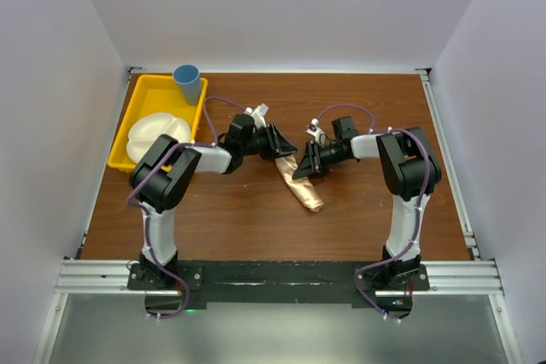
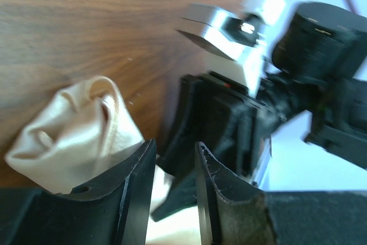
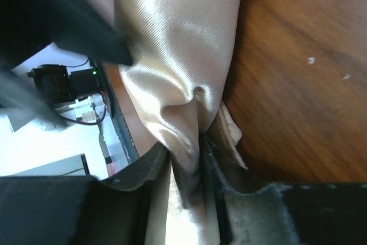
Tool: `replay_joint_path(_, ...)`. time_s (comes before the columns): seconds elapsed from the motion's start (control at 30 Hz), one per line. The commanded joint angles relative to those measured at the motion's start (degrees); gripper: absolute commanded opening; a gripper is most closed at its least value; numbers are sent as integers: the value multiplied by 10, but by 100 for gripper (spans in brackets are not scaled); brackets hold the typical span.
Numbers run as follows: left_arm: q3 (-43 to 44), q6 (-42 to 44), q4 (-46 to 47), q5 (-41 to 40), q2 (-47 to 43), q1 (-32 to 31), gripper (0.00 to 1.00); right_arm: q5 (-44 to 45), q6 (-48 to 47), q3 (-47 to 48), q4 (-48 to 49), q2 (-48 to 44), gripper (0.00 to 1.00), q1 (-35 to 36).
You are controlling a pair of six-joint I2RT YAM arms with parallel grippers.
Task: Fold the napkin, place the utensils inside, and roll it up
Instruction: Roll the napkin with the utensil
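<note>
Napkin (image 1: 303,185) lies bunched on the table (image 1: 239,210); right gripper (image 3: 186,153) jaws open around its 11 o'clock end, probably to spread it flat; left gripper (image 2: 174,147) jaws are part open.

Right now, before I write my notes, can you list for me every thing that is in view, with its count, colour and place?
napkin: one, peach, bunched into a long roll, middle of the table
tray: one, yellow, far left corner of the table
plate: one, white, inside the tray
cup: one, blue, at the tray's far right corner
fork: none in view
table: one, brown wood, under everything
left gripper: one, black, at the napkin's far end, fingers part open
right gripper: one, black, part open around the napkin
</note>
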Motion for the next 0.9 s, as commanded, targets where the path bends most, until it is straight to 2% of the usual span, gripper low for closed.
replay_joint_path(0.0,42,24,-12,-37,25,-1,38,101,-32,4,-47,-35,33,-2)
replay_joint_path(0.2,53,45,-35,-51,40,-1,37,231,-67,15,-131,-99,49,-1)
replay_joint_path(0.37,55,47,-35,-52,47,-1,36,312,-95,18,-189,-157,53,17)
replay_joint_path(0.5,57,55,-42,-56,48,0,36,381,-109,12,-222,-192,61,40)
replay_joint_path(0.73,65,70,-61,-59,40,0,36,464,-109,-24,-244,-246,61,50)
replay_joint_path(0.87,78,81,-75,-59,34,1,36,478,-101,-59,-234,-252,57,49)
